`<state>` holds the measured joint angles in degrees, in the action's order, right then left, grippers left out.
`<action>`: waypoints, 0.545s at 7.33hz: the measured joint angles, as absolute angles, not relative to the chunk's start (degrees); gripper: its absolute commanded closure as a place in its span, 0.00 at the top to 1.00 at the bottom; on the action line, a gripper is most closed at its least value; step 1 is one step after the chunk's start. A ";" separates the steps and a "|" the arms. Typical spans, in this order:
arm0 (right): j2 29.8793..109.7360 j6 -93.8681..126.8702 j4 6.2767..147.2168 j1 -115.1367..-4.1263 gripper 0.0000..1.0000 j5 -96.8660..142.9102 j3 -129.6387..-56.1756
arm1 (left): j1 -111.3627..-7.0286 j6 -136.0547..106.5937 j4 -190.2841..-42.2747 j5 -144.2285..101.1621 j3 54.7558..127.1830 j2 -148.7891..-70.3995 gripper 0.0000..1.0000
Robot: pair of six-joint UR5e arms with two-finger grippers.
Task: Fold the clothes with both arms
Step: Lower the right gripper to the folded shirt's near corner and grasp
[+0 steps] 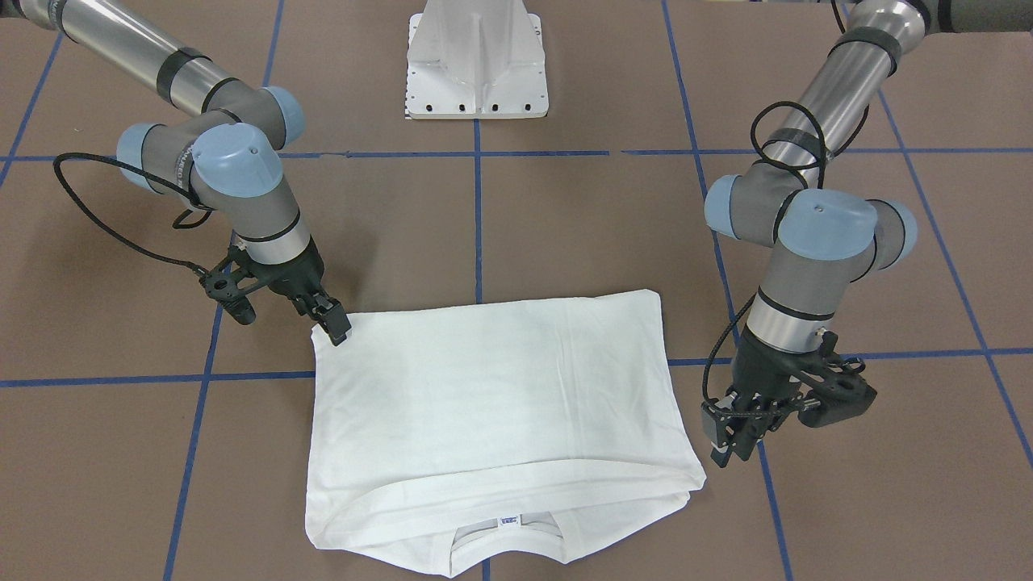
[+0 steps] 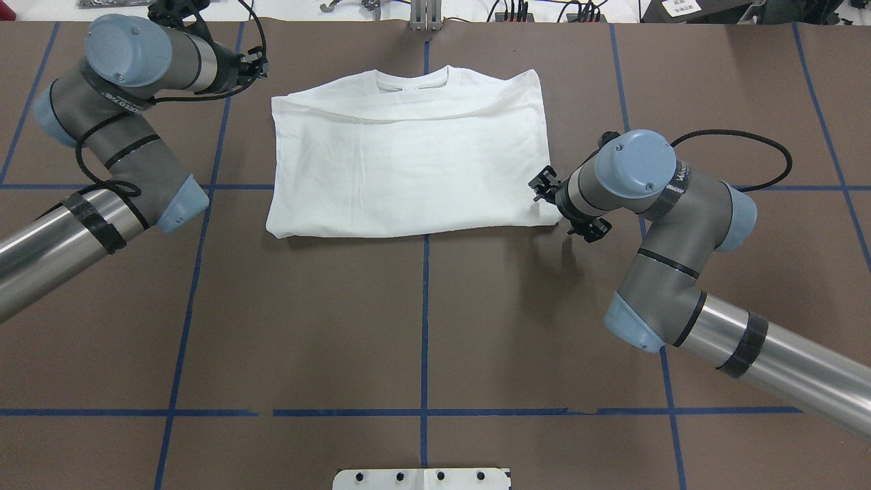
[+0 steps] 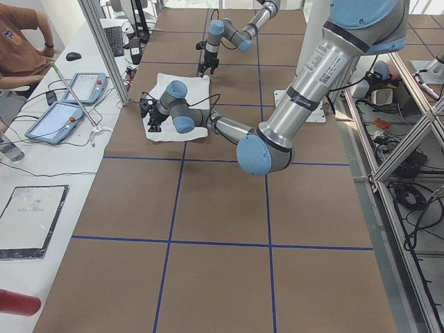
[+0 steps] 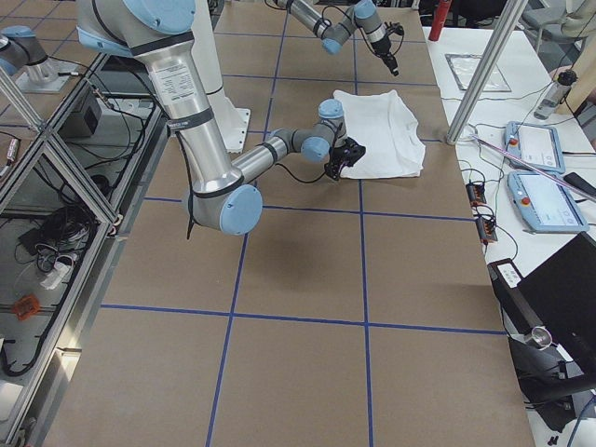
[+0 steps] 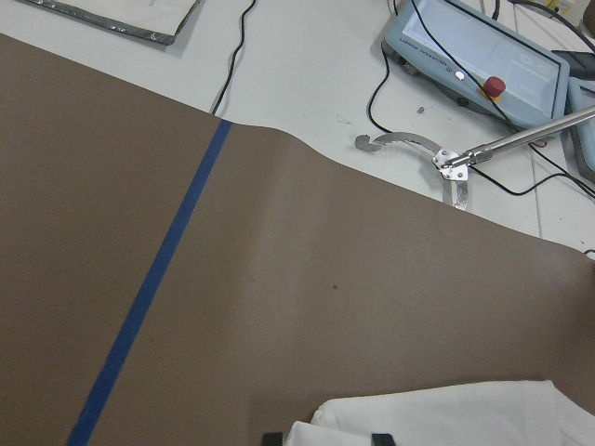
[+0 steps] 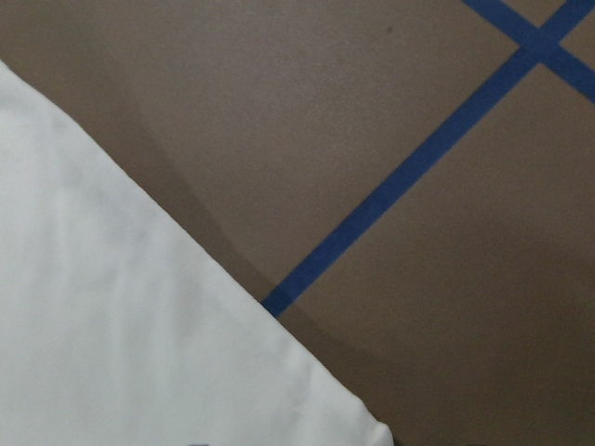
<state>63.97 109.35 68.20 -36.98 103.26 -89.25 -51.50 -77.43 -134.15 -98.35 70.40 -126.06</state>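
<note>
The white T-shirt point(image 1: 500, 395) lies flat and folded on the brown table, collar point(image 1: 504, 537) on the side away from the robot point(image 2: 408, 163). My left gripper point(image 1: 729, 452) hangs at the collar-side corner, open; in the left wrist view its two black fingertips point(image 5: 271, 438) stand apart with the cloth edge point(image 5: 446, 418) between them. My right gripper point(image 1: 337, 329) sits on the folded corner nearest the robot point(image 2: 541, 187) and looks open. The right wrist view shows that shirt corner point(image 6: 121, 307) on the table.
The white pedestal base point(image 1: 476, 64) stands at the robot's edge of the table. Blue tape lines point(image 2: 424, 306) cross the brown mat. Beyond the far edge lie control tablets point(image 5: 483, 56), cables and a metal rod point(image 5: 521, 139). A seated person point(image 3: 21, 41) is at the side bench.
</note>
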 measured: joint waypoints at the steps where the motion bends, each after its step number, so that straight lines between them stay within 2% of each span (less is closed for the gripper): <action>1: 63.88 109.51 68.18 -36.50 0.00 102.71 -89.11 | -51.50 -77.42 -134.13 -98.35 70.40 -126.02 0.43; 4: 63.81 109.33 68.12 -36.25 0.00 102.70 -90.05 | -51.39 -77.48 -134.18 -98.33 70.35 -125.44 0.42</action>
